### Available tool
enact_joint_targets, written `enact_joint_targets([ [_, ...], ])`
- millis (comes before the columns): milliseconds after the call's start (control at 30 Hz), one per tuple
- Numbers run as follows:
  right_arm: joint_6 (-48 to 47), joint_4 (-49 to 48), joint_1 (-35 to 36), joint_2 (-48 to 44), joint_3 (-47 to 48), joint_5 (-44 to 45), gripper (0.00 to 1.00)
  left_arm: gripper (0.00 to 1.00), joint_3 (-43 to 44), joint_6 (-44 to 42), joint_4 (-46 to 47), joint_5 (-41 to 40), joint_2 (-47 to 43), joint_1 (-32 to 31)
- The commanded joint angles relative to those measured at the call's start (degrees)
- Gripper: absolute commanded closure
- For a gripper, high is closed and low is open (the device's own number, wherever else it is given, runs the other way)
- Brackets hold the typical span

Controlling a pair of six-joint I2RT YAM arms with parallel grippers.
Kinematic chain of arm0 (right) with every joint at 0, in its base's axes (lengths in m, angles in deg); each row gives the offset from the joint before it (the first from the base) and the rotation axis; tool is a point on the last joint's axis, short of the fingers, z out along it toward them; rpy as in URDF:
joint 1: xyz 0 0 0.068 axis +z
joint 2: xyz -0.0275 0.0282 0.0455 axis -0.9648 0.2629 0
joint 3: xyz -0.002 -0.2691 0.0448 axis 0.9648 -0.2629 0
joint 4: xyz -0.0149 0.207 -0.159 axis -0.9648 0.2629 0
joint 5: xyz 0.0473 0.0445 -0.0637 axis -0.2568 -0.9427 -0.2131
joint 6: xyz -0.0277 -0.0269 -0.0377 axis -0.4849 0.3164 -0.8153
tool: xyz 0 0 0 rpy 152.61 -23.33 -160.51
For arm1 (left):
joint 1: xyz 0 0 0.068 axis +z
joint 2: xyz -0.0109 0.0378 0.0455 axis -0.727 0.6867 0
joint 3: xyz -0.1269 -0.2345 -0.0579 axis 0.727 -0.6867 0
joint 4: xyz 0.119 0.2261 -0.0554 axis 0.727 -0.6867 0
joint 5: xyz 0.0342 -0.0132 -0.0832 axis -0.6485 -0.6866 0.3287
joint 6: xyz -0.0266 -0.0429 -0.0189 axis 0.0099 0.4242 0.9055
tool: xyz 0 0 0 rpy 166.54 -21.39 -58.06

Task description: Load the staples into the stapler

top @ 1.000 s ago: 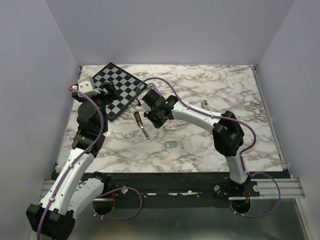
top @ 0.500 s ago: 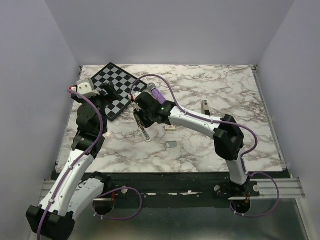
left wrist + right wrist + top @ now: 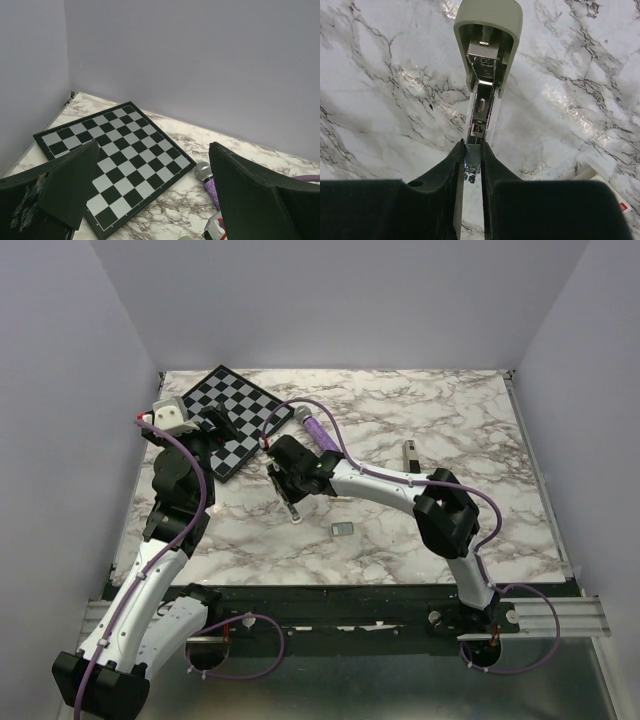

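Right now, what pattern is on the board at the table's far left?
Black-and-white checks on the board, clearest in the left wrist view.

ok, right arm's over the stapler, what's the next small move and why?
Probably lower slightly, then release. The right gripper pinches the staples over the near end of the metal channel of the open stapler, in line with it.
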Motion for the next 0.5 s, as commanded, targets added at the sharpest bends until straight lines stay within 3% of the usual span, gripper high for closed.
enact_joint_targets([
  [0,1.3,-1.6,0.6,1.9,-0.2,1.4,0.76,0.01,-0.8,-0.8,1.6,-1.2,-0.8,0.2],
  [467,2.3,-1.7,0.5,3.3,0.0,1.5,0.76,0.01,-0.9,-0.9,1.7,-1.2,-1.0,0.2],
])
